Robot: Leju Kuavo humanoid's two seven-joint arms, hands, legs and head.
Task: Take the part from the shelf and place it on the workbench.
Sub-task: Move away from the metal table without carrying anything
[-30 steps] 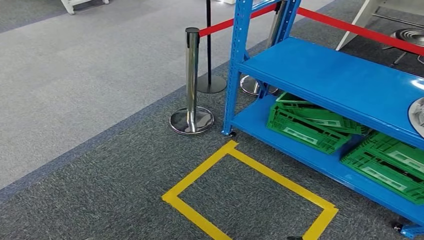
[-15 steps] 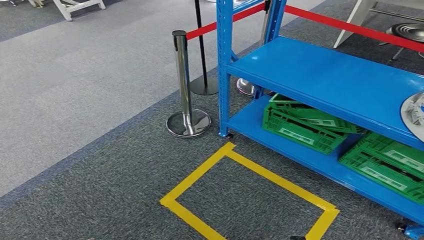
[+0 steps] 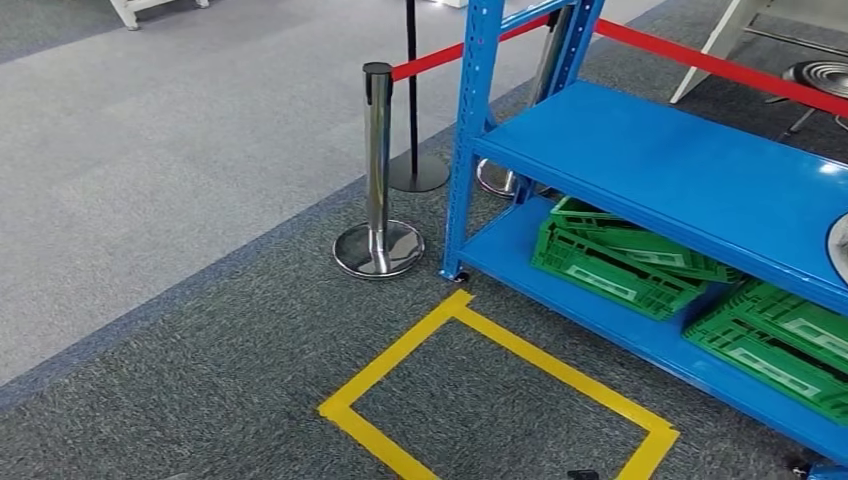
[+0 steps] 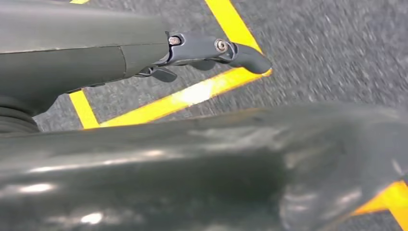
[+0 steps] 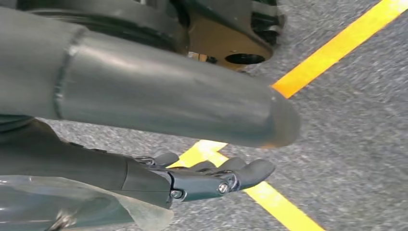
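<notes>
Fingers (image 4: 240, 53) of the left hand (image 4: 202, 50) are hanging loosely extended over the carpet, holding nothing, and the fingers (image 5: 250, 171) of the right hand (image 5: 211, 180) are likewise lying slack and empty above the yellow tape. Judging from this, the task is barely beginning: nothing is being carried, the part is still to be picked up, and no work surface is showing yet. Going left to right in the head view, three stanchions are standing on the floor, a chrome one (image 3: 377, 170), a black one (image 3: 412, 100) just behind it and another chrome one behind the rack, with one red belt (image 3: 430, 60) running between them and the rack; one yellow taped square (image 3: 500, 390) is lying on the carpet in front of the blue shelf (image 3: 690, 170). Four green crates (image 3: 620, 260) are sitting on its lower level. At the far right edge, a silvery round part (image 3: 838, 245) is resting on the upper level, mostly cut off by the frame.
</notes>
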